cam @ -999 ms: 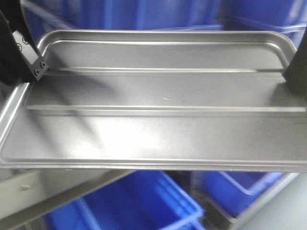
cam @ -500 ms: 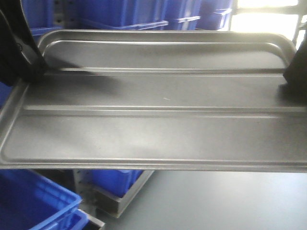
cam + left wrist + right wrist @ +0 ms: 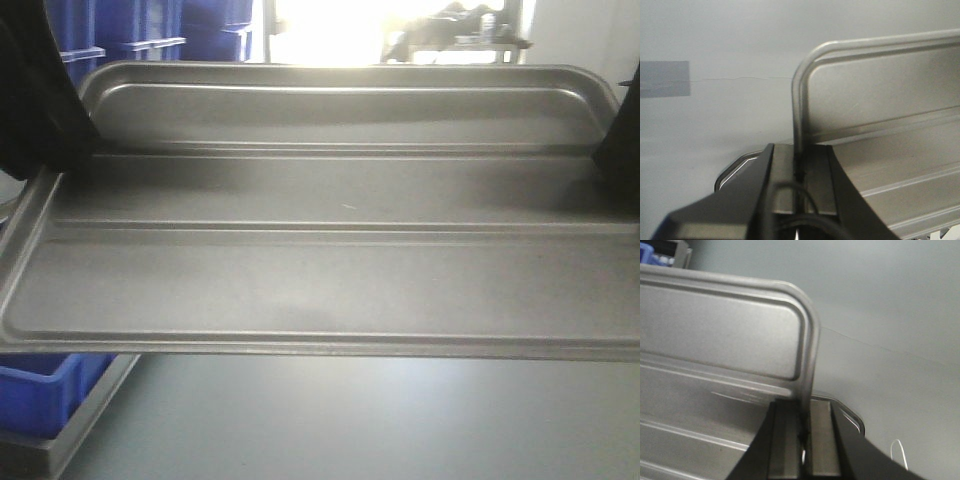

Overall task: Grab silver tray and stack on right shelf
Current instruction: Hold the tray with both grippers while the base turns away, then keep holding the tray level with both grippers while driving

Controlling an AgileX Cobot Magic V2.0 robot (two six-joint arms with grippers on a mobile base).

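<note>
Backdrop has swung since a second ago: the wall of blue bins behind is now only at upper left, with bright glare (image 3: pixel 330 25) up top and grey floor (image 3: pixel 380 420) below. One blue crate (image 3: pixel 40 390) sits low at left. Silver tray (image 3: pixel 330 270) is unchanged in frame, carried level in the air, clear of the floor. Left gripper (image 3: pixel 799 172): fingers (image 3: pixel 781 175) pinching the tray's short-end rim. Right gripper (image 3: pixel 805 427): fingers (image 3: pixel 784 435) pinching the opposite end's rim.

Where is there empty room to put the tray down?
The grey floor under the silver tray is bare, from the blue bin at lower left rightward. It's crowded at that bin and at the tray's ends, where the left gripper and right gripper clamp.
</note>
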